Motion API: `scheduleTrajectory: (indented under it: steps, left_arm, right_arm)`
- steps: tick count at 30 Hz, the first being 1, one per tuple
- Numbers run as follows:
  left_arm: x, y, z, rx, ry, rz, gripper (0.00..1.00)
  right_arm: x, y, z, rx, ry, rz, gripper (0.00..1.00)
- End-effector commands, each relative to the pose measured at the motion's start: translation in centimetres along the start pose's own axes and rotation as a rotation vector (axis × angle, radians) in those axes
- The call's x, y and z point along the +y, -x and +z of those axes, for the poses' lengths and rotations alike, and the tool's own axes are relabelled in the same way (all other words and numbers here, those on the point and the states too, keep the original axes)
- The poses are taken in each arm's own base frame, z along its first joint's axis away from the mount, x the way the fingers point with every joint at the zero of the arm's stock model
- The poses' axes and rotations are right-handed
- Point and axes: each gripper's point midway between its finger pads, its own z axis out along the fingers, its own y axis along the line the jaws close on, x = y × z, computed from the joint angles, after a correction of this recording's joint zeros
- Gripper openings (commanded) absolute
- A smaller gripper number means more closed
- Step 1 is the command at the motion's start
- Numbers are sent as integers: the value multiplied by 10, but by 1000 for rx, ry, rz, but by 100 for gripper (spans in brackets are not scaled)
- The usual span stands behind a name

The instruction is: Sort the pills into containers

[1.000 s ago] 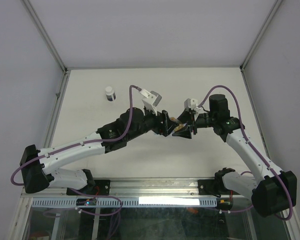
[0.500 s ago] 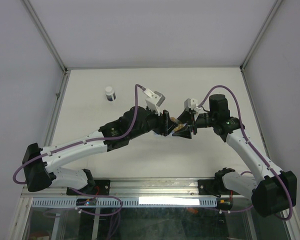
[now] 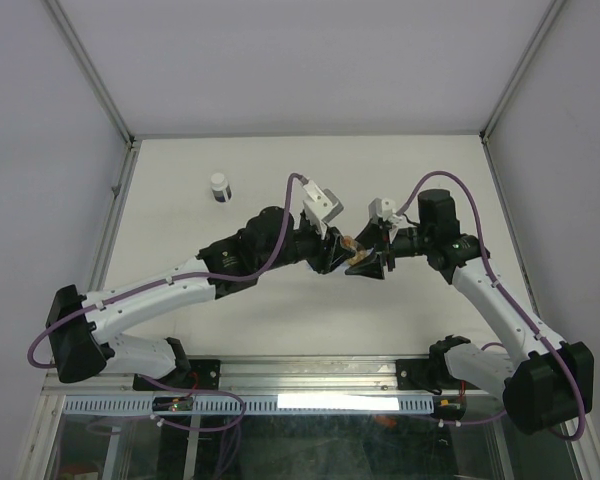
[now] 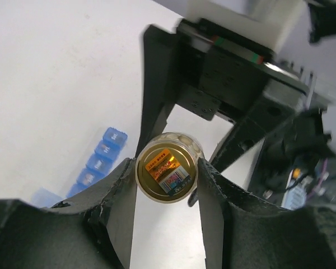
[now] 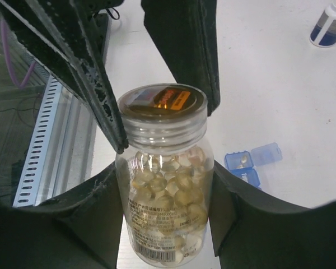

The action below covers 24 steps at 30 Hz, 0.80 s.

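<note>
White bench (image 3: 230,160), middle: right gripper (image 5: 165,196) clamps the pill bottle (image 5: 157,246), pills (image 5: 171,174) inside, long axis aimed at the left gripper (image 4: 166,168), which pinches its cap (image 5: 163,103). Blue pill organiser (image 5: 249,162) lies just beside, to the left.

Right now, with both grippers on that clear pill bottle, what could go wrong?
The left gripper clamps the orange-labelled cap while the right gripper holds the clear plastic bottle full of amber pills. If the cap frees suddenly, pills could scatter beyond the blue translucent organiser strip lying nearby.
</note>
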Motion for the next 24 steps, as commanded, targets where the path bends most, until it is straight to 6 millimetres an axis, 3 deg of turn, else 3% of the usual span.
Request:
scheduleTrajectory:
  steps: [1,5,11,13,19,22,24]
  left_arm:
    - [-62,-21,-10,54,-457,391,24]
    - [-62,-58,-23,110,-658,650,27]
    - [-35,-33,-21,78,-744,637,28]
    - [-30,-26,-17,76,-723,638,33]
    - [-19,-1,-9,41,-580,598,71]
    - [-16,19,-16,-62,-489,581,93]
    - [-17,31,-27,-139,-448,566,99]
  right_arm:
    - [-3,23,-2,-42,1,-84,0]
    - [-2,23,-2,-43,1,-84,0]
    - [-2,24,-2,-45,2,-86,0]
    - [-2,24,-2,-45,3,-85,0]
    - [-1,25,-2,-46,5,-87,0]
    - [-1,24,-2,-46,5,-86,0]
    - [-2,24,-2,-46,5,-87,0]
